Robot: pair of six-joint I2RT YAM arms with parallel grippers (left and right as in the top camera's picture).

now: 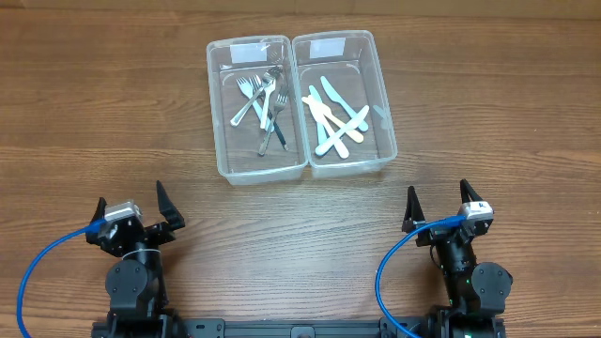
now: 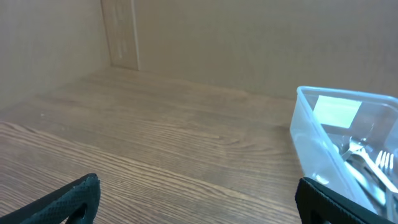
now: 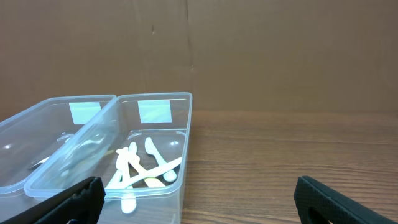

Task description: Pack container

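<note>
Pincers first: the left gripper [image 1: 130, 192] sits at about 7 o'clock on the wooden table [image 1: 94, 103], its two dark fingers [image 1: 161, 197] spread wide with nothing between them, and the right gripper [image 1: 437, 188] mirrors it at about 5 o'clock, jaws equally agape and holding nothing. Both arms are folded back low over their bases at the near edge, wrists level and fingers aimed toward 12 o'clock; a blue cable [image 1: 33, 277] loops off the left wrist and another blue cable [image 1: 387, 272] off the right. Bare wood lies between the fingertips and the task's things, so both pincers are well apart from them. Farther out, around 12 o'clock, two clear plastic bins stand side by side with their long walls touching. The left container [image 1: 215, 113] holds a loose heap of metal forks [image 1: 263, 99]. The right container [image 1: 388, 117] holds pale plastic cutlery [image 1: 333, 120], cream and light blue pieces crossing one another. Each bin carries a white label [image 1: 249, 53] at its far end.
</note>
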